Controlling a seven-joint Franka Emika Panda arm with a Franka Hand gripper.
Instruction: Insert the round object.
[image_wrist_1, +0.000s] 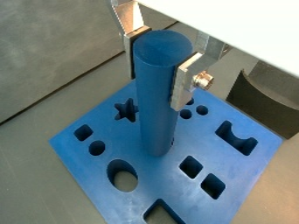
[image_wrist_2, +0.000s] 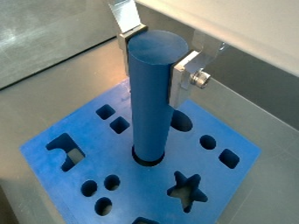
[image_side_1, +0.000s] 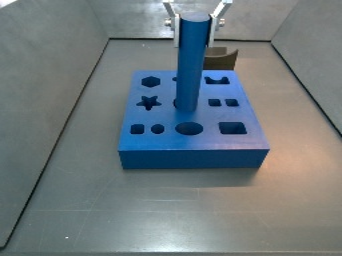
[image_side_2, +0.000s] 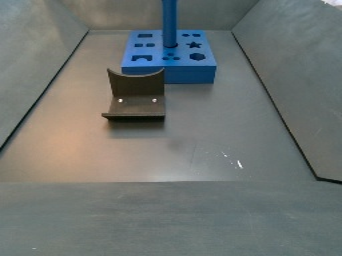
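Note:
The round object is a tall smooth blue cylinder peg (image_wrist_1: 159, 96), upright, also seen in the other wrist view (image_wrist_2: 152, 96) and in both side views (image_side_1: 191, 60) (image_side_2: 171, 25). My gripper (image_wrist_1: 158, 57) is shut on its upper end, with the silver fingers (image_wrist_1: 184, 86) pressed on both sides. The peg's lower end stands in a round hole in the flat blue block (image_wrist_2: 222, 188), with a dark ring round its base in a wrist view. The block (image_side_1: 201, 140) has several shaped holes.
The dark fixture (image_side_2: 134, 97) stands on the grey floor in front of the block (image_side_2: 201, 65) in a side view, and behind it in the other side view (image_side_1: 221, 58). Grey walls ring the floor (image_side_2: 201, 150).

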